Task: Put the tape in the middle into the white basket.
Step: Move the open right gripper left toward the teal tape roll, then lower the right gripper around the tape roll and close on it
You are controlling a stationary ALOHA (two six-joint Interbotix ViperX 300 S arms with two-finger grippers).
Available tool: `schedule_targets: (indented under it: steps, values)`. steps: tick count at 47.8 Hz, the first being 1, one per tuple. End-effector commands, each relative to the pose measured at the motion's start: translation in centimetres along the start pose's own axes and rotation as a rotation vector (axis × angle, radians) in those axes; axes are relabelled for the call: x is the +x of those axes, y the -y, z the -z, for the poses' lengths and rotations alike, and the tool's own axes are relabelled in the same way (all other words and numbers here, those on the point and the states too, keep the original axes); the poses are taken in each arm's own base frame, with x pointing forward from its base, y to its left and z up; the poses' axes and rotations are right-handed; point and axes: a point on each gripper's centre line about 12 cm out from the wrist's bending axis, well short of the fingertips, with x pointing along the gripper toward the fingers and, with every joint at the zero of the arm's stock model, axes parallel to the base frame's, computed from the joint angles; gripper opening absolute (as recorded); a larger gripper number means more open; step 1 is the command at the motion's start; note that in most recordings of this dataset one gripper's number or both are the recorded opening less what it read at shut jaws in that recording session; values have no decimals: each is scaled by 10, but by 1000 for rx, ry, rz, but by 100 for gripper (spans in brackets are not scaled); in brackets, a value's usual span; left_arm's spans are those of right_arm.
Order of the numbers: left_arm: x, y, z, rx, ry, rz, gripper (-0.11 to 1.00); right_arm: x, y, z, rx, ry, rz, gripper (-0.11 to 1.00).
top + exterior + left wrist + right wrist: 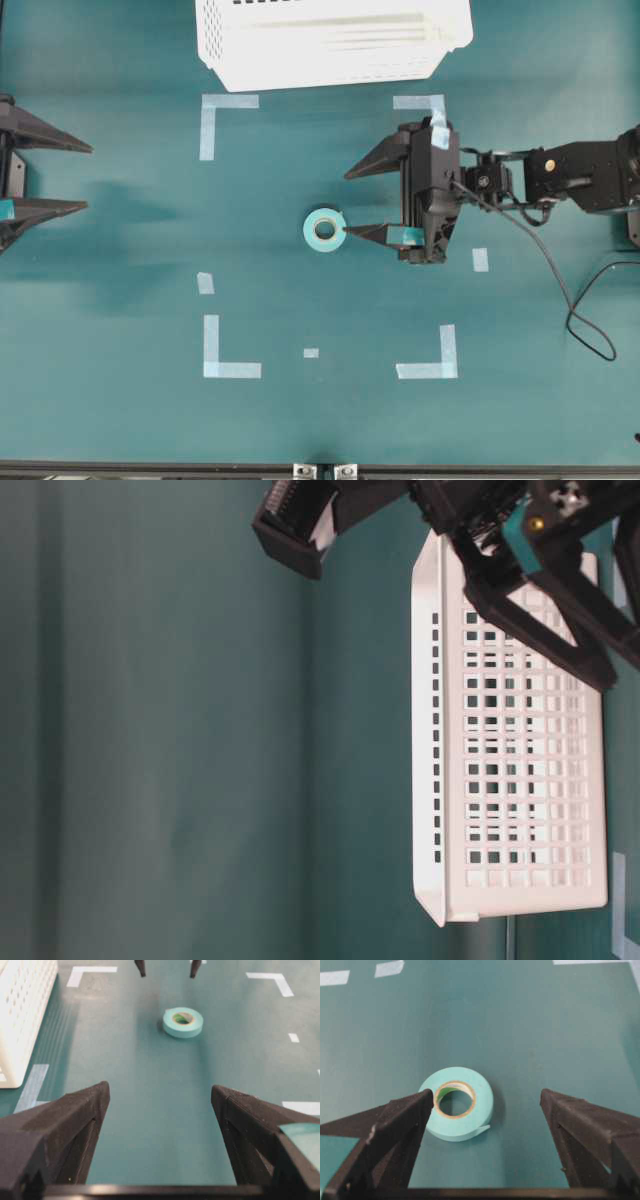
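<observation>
The white basket (330,40) sits at the far edge of the green table (120,300), well beyond the tape (324,229), which lies flat on the cloth in the middle of the square marked by pale corner strips (225,110). The right gripper (345,205) hovers just beside the tape with its jaws spread wide, one finger's tip (422,1102) reaching over the roll's edge, holding nothing. The left gripper (88,178) rests well away from the tape at the table's left side, jaws also wide apart and empty.
</observation>
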Motion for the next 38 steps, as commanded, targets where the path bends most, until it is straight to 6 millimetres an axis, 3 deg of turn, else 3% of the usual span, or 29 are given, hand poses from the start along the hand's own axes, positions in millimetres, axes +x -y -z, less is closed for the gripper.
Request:
schedule_targets:
  steps: [1, 38]
  values:
    - [0, 0, -5, -1, 11, -4, 37, 5, -6, -10, -3, 34, -18, 99]
    - [0, 0, -5, -1, 9, -4, 37, 28, -9, 2, 8, -2, -22, 99]
